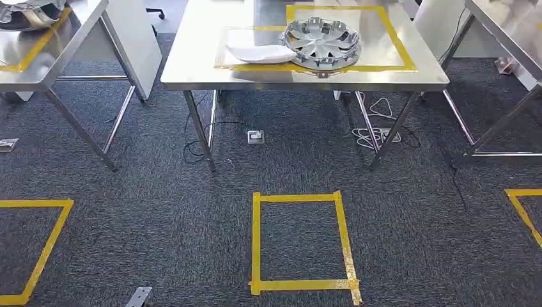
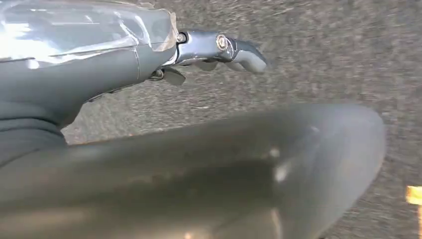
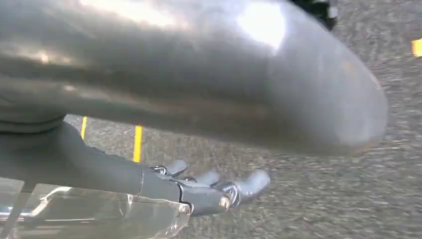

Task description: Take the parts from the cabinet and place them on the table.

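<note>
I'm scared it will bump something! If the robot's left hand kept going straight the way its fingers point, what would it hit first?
Probably just the grey carpet. The left hand holds nothing, and past its fingers nothing else shows, though depth is unclear.

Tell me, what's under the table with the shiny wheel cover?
Under the table lie carpet, white cables, a black cable and a floor socket. The tabletop hides whatever lies farther back.

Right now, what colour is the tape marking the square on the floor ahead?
Yellow tape square on dark grey carpet, clearest in the head view.
</note>
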You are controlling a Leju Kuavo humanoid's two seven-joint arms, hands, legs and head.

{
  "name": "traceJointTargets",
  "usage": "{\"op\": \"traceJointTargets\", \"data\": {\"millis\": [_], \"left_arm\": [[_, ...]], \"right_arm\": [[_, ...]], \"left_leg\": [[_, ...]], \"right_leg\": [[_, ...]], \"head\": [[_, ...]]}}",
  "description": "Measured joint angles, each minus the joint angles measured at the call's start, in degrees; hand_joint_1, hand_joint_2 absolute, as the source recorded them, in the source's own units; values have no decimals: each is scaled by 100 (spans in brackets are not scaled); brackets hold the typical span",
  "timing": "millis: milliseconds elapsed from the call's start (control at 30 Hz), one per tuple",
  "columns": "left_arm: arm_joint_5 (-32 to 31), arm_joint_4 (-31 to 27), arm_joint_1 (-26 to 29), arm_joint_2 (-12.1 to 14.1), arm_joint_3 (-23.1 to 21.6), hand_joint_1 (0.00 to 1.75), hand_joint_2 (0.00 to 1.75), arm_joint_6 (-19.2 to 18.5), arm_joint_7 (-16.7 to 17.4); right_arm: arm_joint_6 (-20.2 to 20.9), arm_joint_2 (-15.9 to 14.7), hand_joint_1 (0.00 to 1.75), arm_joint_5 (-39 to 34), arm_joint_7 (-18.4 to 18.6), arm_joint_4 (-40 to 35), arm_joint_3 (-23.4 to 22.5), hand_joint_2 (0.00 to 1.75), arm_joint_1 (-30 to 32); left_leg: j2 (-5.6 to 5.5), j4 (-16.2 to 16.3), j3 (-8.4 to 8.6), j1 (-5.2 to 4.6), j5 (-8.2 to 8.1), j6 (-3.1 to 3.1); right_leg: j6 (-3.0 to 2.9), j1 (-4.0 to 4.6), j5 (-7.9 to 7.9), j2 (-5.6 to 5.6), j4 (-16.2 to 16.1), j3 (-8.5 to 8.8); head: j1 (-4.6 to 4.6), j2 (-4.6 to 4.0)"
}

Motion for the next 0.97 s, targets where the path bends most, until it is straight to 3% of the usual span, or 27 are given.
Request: {"op": "traceJointTargets", "data": {"millis": [33,67,100,133,167,200,233,267,333,367,400,433,500,533,567,600,633,700,733,767,800,833,867,900,933,967], "left_arm": [[0,2,-1,-4,-2,0,0,0,2],[-2,2,-2,-9,-4,0,0,-2,0],[-2,4,-3,-13,-7,0,0,-2,2],[-4,4,-4,-13,-13,0,0,-4,11],[-4,7,-4,-15,-22,0,0,-4,24],[0,7,-5,-17,-35,0,0,-7,30],[2,7,-5,-22,-39,0,0,-11,31],[11,9,-3,-28,-39,0,0,-13,28],[33,28,1,-30,-42,0,0,-13,15],[50,33,22,-33,-42,0,0,-13,13],[61,46,33,-31,-44,0,0,-13,2],[61,52,56,-28,-44,0,0,-11,-2],[61,61,60,-24,-46,0,0,-7,-4],[61,61,59,-26,-46,0,0,-9,-4],[61,61,60,-33,-48,0,0,-11,4],[61,63,60,-35,-48,0,0,-11,24],[61,63,59,-35,-50,0,0,-11,26],[61,63,50,-35,-50,0,0,-13,28],[61,63,33,-33,-50,0,0,-15,28],[68,63,33,-33,-52,0,0,-20,30],[70,68,34,-33,-52,0,0,-20,31],[76,70,34,-31,-52,0,0,-22,37],[79,72,38,-26,-52,0,0,-22,39],[81,77,34,-26,-52,0,0,-26,39],[87,76,15,-35,-55,0,0,-42,39],[87,76,9,-35,-55,0,0,-52,39]], "right_arm": [[31,13,0,0,0,42,-2,0,-4],[51,26,0,0,2,92,-7,0,-11],[70,39,0,0,2,135,-13,0,-16],[98,55,0,0,4,183,-22,0,-22],[123,70,0,4,4,230,-39,0,-32],[151,83,0,15,7,278,-48,0,-50],[171,96,0,31,7,317,-55,0,-80],[206,112,0,53,7,363,-63,0,-100],[252,160,0,76,11,450,-70,0,-114],[267,171,0,85,15,494,-74,175,-108],[285,210,0,87,26,527,-76,175,-115],[302,228,0,90,28,566,-87,175,-117],[328,249,0,94,31,619,-96,175,-117],[348,262,0,92,31,649,-98,175,-117],[368,273,0,94,33,685,-103,175,-115],[387,293,0,94,37,710,-105,175,-114],[394,297,0,94,42,737,-107,175,-115],[405,324,0,94,44,772,-114,175,-115],[418,335,0,96,44,783,-118,175,-115],[437,341,0,103,46,798,-118,175,-128],[448,354,0,103,46,815,-120,175,-139],[453,359,0,105,46,833,-118,175,-141],[455,367,0,105,46,844,-118,175,-134],[455,365,0,107,46,866,-118,175,-126],[457,372,0,107,48,883,-118,175,-126],[462,378,0,109,55,888,-118,175,-129]], "left_leg": [[7,13,-74,-6,81,3],[12,29,-186,-9,150,-7],[14,55,-294,-10,217,-18],[15,91,-413,-8,275,-38],[14,134,-512,-7,325,-60],[12,184,-586,-7,363,-87],[16,226,-664,-36,396,-122],[38,235,-698,-28,466,-155],[43,195,-727,1,596,-216],[28,193,-755,-15,646,-258],[0,249,-813,27,490,-298],[-12,469,-878,41,139,-338],[-24,1314,-1076,67,-544,-401],[-23,1733,-1157,76,-718,-423],[-22,2014,-1160,85,-728,-435],[-23,2008,-1047,90,-604,-438],[-22,1761,-811,94,-405,-431],[-31,808,-94,93,-159,-382],[-68,455,129,78,-384,-338],[-80,280,189,49,-384,-309],[-78,286,157,27,-366,-287],[-78,294,135,7,-345,-253],[-72,271,116,-9,-286,-192],[-41,178,88,58,-189,-103],[-27,177,36,35,-128,-58],[-22,186,-55,33,-66,-8]], "right_leg": [[33,-1,-145,3,445,-56],[106,-10,-101,4,666,-33],[195,-17,37,4,648,91],[281,-27,233,4,398,335],[318,-30,374,4,-53,678],[285,-29,365,4,-620,1080],[206,4,151,4,-1138,1418],[161,15,60,12,-1369,1493],[137,58,128,19,-1288,1344],[70,24,194,13,-1308,1288],[15,-23,261,-7,-1309,1268],[-51,-20,312,-11,-1309,1220],[-82,-5,431,-22,-1299,1110],[-77,2,482,-25,-1285,1032],[-65,3,525,-28,-1261,944],[-54,3,560,-29,-1225,865],[-42,0,588,-28,-1177,780],[3,-7,619,-16,-1096,671],[42,2,646,-19,-1083,635],[81,22,698,-26,-1074,616],[153,8,746,-28,-1078,592],[185,-18,789,-28,-1094,576],[234,-13,827,-23,-1113,574],[236,-21,766,-30,-1064,538],[185,-9,556,-9,-916,452],[105,-14,229,-1,-530,313]], "head": [[13,0],[4,0],[9,0],[9,0],[9,0],[9,0],[11,0],[-9,0],[4,0],[-4,0],[2,0],[-31,0],[-33,0],[-33,0],[-37,0],[-33,0],[-37,0],[-39,0],[-37,0],[-26,0],[-33,0],[-33,0],[-37,0],[-26,0],[-22,0],[-4,0]]}}
